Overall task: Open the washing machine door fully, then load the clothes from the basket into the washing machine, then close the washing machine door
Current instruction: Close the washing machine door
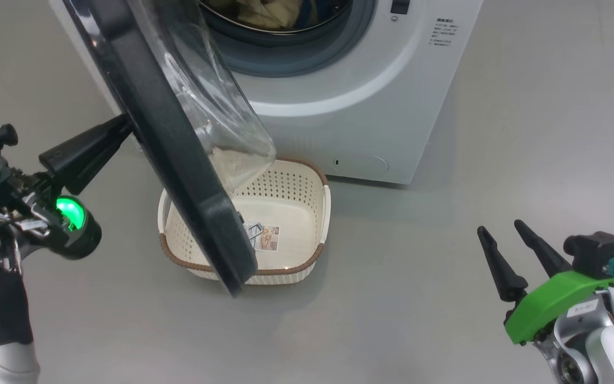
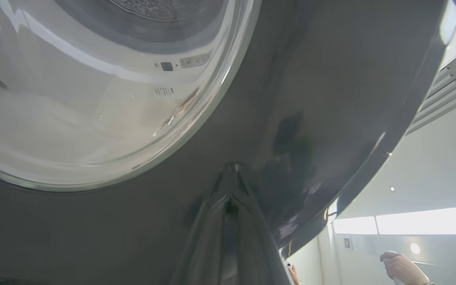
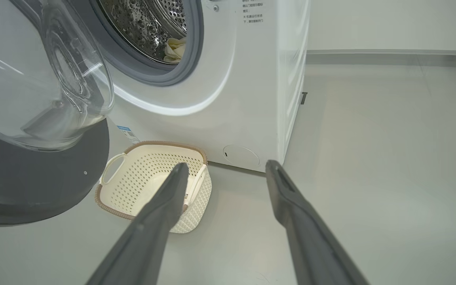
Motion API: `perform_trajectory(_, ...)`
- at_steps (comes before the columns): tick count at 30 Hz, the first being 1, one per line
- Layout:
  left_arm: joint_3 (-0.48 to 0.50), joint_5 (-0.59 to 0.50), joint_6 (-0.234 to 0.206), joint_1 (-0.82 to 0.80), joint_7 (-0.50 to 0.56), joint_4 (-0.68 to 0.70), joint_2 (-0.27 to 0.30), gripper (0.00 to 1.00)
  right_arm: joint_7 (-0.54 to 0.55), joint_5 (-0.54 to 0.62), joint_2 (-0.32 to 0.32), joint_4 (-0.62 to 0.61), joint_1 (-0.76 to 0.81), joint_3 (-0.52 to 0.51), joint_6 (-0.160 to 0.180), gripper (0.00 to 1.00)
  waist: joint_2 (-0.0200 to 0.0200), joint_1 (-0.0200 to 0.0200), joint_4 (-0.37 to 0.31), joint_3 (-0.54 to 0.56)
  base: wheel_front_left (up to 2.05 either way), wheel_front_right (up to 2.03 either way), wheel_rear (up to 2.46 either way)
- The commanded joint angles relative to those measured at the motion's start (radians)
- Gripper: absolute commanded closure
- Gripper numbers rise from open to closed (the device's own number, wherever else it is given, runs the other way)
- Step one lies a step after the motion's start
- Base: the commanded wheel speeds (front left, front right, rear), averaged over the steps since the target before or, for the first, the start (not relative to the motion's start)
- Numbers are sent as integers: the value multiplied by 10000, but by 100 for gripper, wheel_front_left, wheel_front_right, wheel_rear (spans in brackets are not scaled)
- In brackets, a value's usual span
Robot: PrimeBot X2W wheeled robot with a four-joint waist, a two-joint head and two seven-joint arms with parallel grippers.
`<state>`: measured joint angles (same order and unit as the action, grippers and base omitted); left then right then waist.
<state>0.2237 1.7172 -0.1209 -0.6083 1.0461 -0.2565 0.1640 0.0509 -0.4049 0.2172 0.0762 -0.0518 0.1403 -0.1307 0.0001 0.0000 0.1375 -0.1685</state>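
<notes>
Washer at 12 o'clock; door ajar, swung toward 10. Basket on floor at washer's 6. Clothes inside washer, 12. L gripper, 9: fingers closed, empty, tips on door's rim. R gripper, 4: fingers wide, empty.

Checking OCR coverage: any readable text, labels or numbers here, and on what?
Nothing legible.
Print on the washing machine: too small.
Sticker in the basket: blurred.
Blue label on the machine's lower corner: too small.
White tag on the right arm: blurred.
</notes>
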Motion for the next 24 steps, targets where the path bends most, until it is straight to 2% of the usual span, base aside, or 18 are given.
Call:
perform_trajectory(1,190,-27,120,-475,-12,322,241,100,-132,-68,98,-261,-326,159,0,0,-1,0,-129,59,0,0,0)
perform_trajectory(10,-13,-125,537,-797,-301,-242,-291,100,-271,-127,15,-90,-303,256,0,0,-1,0,-809,289,0,0,0)
perform_trajectory(24,-110,-234,1141,-1360,-838,-1191,-708,100,-420,-257,-141,69,-466,554,0,0,-1,0,-2006,364,0,0,0)
